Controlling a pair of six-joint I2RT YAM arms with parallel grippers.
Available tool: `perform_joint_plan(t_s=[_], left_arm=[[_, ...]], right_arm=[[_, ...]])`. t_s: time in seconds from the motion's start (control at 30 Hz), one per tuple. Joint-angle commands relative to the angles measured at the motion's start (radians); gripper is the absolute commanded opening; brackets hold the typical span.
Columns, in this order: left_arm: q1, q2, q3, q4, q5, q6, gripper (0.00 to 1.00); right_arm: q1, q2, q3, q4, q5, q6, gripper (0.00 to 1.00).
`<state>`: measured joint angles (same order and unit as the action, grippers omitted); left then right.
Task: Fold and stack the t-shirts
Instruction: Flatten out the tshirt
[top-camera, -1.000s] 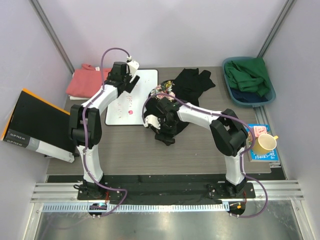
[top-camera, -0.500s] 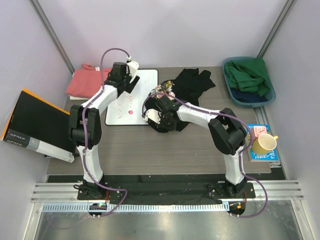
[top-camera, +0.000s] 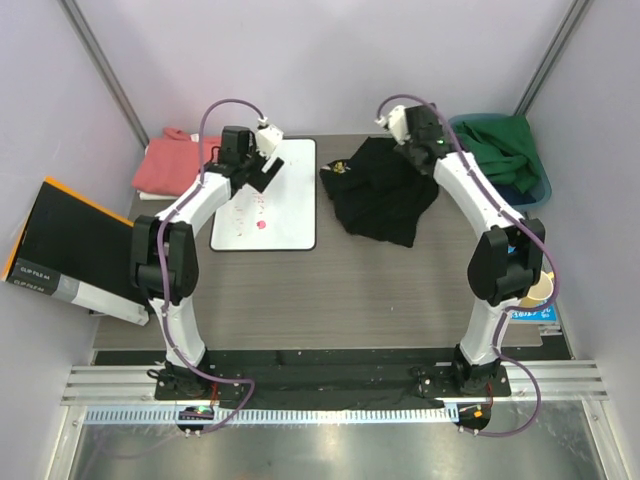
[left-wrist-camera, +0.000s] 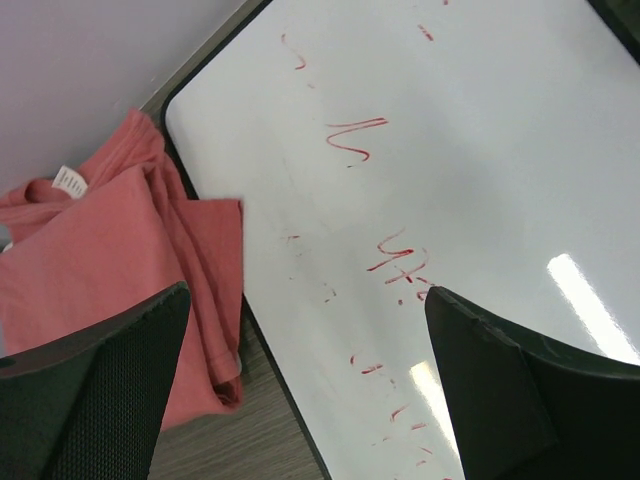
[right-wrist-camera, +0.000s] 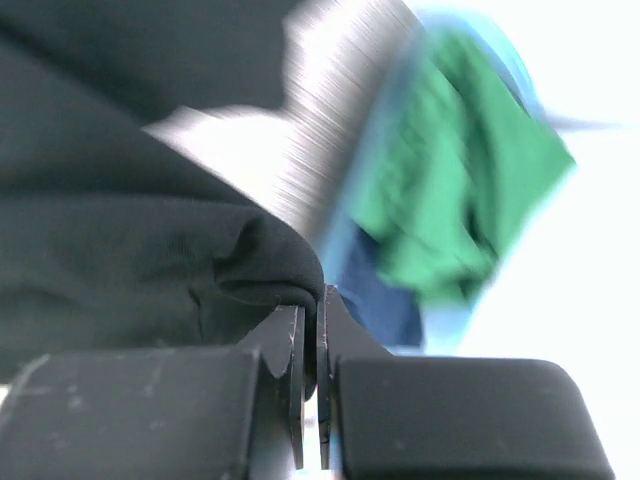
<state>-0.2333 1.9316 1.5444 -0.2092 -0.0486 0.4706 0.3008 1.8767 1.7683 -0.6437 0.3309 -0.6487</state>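
The black t-shirt (top-camera: 378, 198) lies spread at the table's back middle, its far corner lifted. My right gripper (top-camera: 409, 147) is shut on that corner. In the right wrist view a fold of the black t-shirt (right-wrist-camera: 130, 240) is pinched between the closed jaws of my right gripper (right-wrist-camera: 312, 335). The salmon-pink t-shirt (top-camera: 165, 165) lies folded at the back left. My left gripper (top-camera: 262, 166) hovers open over the white board's (top-camera: 272, 205) far left corner. In the left wrist view the open left gripper (left-wrist-camera: 300, 400) holds nothing; the pink t-shirt (left-wrist-camera: 100, 270) lies just left of the board (left-wrist-camera: 450, 150).
A blue bin (top-camera: 539, 188) of green cloth (top-camera: 495, 150) stands at the back right, close behind my right gripper; that green cloth (right-wrist-camera: 450, 200) also shows in the right wrist view. A flat black box with an orange edge (top-camera: 70, 240) leans off the left side. A book (top-camera: 530, 312) lies at the right edge.
My right gripper has shut on the black t-shirt and swung from the table's middle up to the back right, dragging the shirt out. The left arm has hardly moved.
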Motion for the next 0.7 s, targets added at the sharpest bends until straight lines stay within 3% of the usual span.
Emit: perform_joint_plan(t_s=[0.0, 0.13, 0.23, 0.37, 0.67], left_arm=[[-0.009, -0.052, -0.018, -0.025, 0.2, 0.109, 1.0], [-0.06, -0.02, -0.014, -0.035, 0.357, 0.212, 1.0], [-0.122, 0.035, 0.023, -0.019, 0.383, 0.266, 1.0], [-0.188, 0.079, 0.0, 0.135, 0.476, 0.28, 1.0], [-0.297, 0.243, 0.034, 0.402, 0.418, 0.224, 1.0]], right_arm=[[-0.069, -0.045, 0.028, 0.064, 0.198, 0.035, 0.01], [-0.069, -0.051, 0.042, 0.188, 0.313, -0.026, 0.01], [-0.074, -0.062, 0.017, 0.306, 0.353, -0.12, 0.01], [-0.08, -0.067, 0.013, 0.363, 0.365, -0.178, 0.01], [-0.081, -0.131, -0.049, 0.358, 0.349, -0.181, 0.01]])
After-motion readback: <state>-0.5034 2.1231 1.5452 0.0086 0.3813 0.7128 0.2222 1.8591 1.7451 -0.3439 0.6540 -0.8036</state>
